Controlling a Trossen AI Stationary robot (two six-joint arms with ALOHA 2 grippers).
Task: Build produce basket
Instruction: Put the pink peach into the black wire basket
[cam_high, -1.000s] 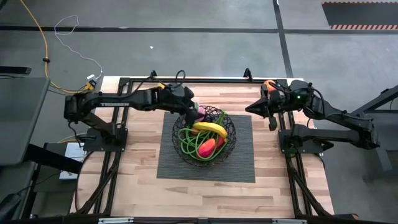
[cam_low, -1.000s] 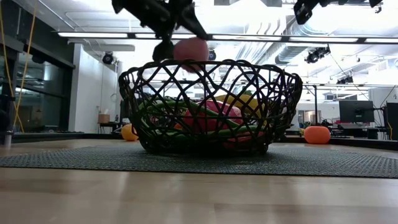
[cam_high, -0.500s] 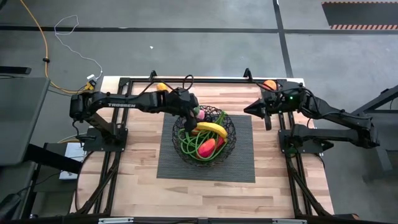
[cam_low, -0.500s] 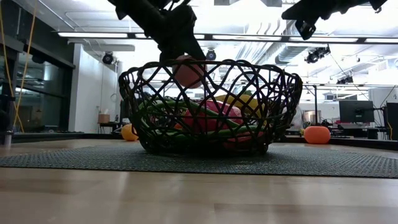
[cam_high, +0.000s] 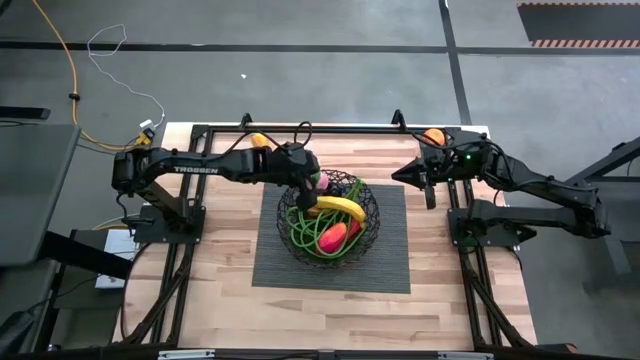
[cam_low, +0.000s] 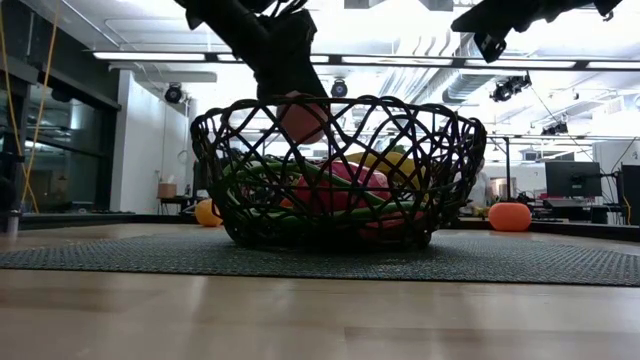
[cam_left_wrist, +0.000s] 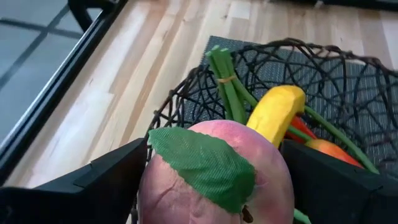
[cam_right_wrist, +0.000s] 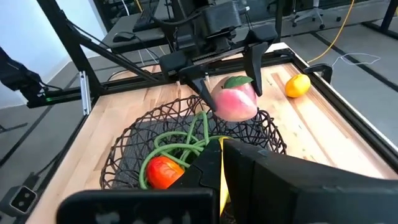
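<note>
The pink peach sits pinched in the left tool, just inside the basket rim at frame centre, above banana and green beans. The left arm stretches level from upper left. The right tool, pressed together, hovers upper right over bare counter.

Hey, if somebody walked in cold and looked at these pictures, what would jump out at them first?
Probably the pink peach with its green leaf, gripped by the left gripper just over the rim of the black wire basket mid-table. Next, the bright produce already inside: a yellow banana, green beans and a red pepper. The right gripper waits shut beside the mat.
</note>
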